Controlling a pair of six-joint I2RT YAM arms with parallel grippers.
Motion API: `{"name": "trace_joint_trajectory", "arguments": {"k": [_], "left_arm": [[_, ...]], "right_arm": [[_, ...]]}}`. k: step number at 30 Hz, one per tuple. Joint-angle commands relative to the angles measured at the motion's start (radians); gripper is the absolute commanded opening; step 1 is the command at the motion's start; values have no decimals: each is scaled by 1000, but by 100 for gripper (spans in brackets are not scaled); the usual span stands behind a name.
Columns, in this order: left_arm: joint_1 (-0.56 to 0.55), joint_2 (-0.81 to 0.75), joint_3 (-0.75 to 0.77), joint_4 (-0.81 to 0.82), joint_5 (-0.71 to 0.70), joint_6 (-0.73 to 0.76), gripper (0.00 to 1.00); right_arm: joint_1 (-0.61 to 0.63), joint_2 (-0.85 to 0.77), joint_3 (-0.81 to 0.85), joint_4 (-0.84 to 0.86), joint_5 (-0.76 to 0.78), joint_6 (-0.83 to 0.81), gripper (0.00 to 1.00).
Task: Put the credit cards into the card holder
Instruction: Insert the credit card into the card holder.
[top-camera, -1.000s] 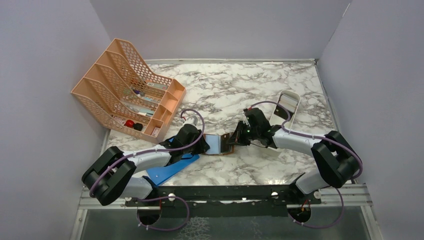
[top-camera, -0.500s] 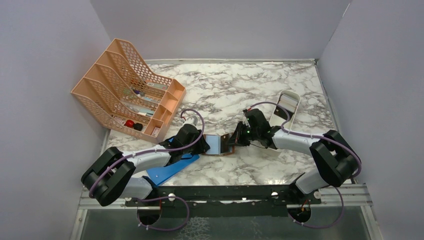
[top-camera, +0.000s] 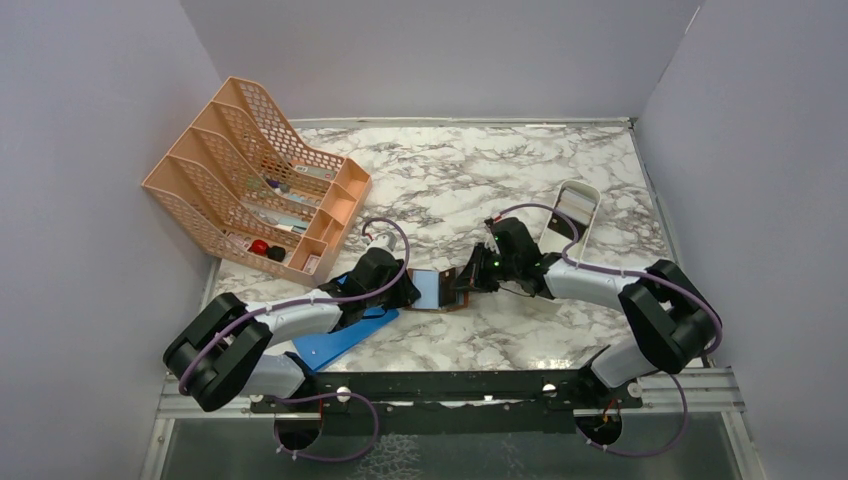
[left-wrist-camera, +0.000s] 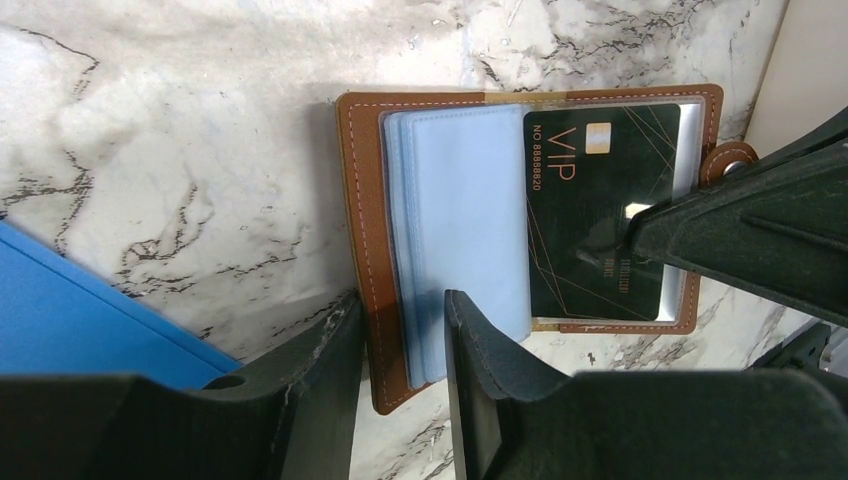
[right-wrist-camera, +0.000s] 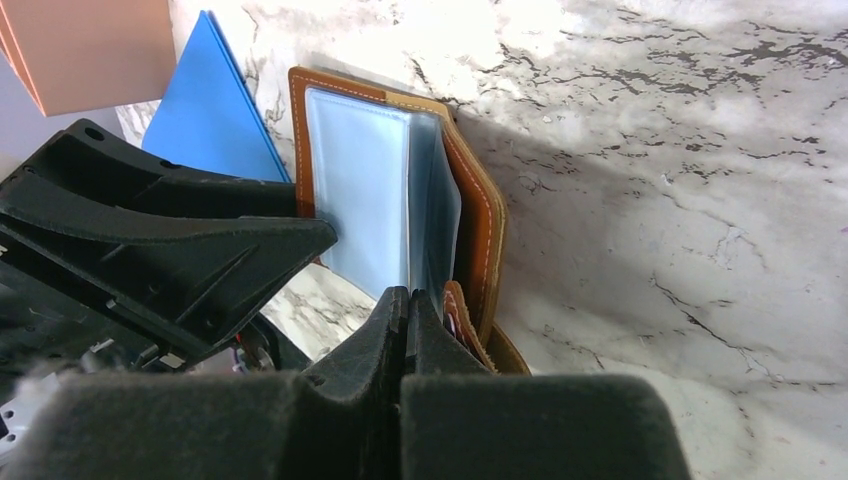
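Left tool stands apart astride the card holder; right tool together over the dark card.

Left wrist view: right gripper covers part of the black card's right edge, and the small print beside it is unreadable. Blue board is cut off by the left edge. Card holder's near edge is partly hidden behind left gripper. Right wrist view: the pinched-together fingers hide whatever sits between them. Top view: orange rack contents are too small to identify.
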Motion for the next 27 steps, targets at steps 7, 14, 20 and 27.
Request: {"name": "trace_joint_trajectory", "arguments": {"k": [7, 14, 20, 27], "left_arm": [[2, 13, 6, -38, 13, 33, 43], [1, 35, 4, -41, -14, 39, 39], [1, 52, 6, -32, 1, 42, 39], [-1, 45, 6, -26, 17, 36, 39]], "right_arm": [[-3, 55, -22, 83, -68, 27, 1], [-26, 78, -45, 127, -111, 48, 1], [-37, 109, -55, 139, -123, 71, 3], [-38, 122, -51, 126, -110, 73, 11]]}}
